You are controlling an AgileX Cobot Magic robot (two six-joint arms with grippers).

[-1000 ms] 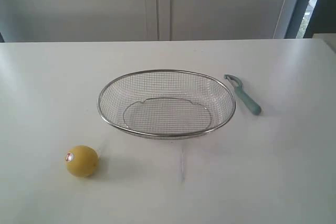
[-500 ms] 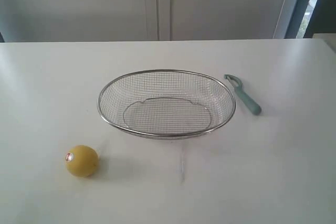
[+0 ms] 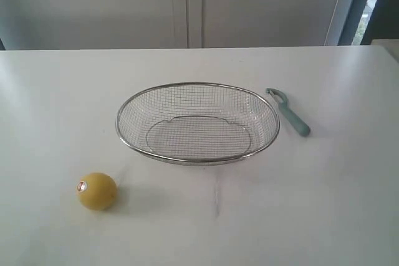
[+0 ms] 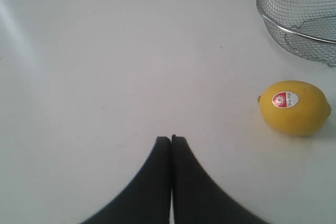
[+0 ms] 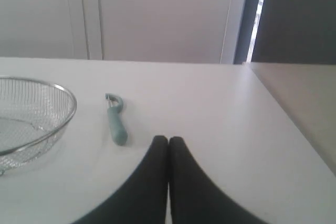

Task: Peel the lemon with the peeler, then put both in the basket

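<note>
A yellow lemon (image 3: 96, 191) with a small red-and-white sticker rests on the white table at the front left, also seen in the left wrist view as the lemon (image 4: 294, 107). The wire-mesh basket (image 3: 197, 85) stands empty mid-table; its rim shows as the basket (image 4: 273, 22) and the basket (image 5: 68, 114). The blue-grey peeler (image 3: 290, 114) lies flat just right of the basket, the peeler (image 5: 115, 121) pointing its blade away. My left gripper (image 4: 171, 139) is shut, empty, apart from the lemon. My right gripper (image 5: 168, 139) is shut, empty, short of the peeler handle. Neither gripper shows in the exterior view.
The white table (image 3: 336, 204) stretches wide around the objects. A pale wall with panel seams (image 3: 187, 4) stands behind it. The table's right edge (image 5: 283, 114) drops off beside a dark opening.
</note>
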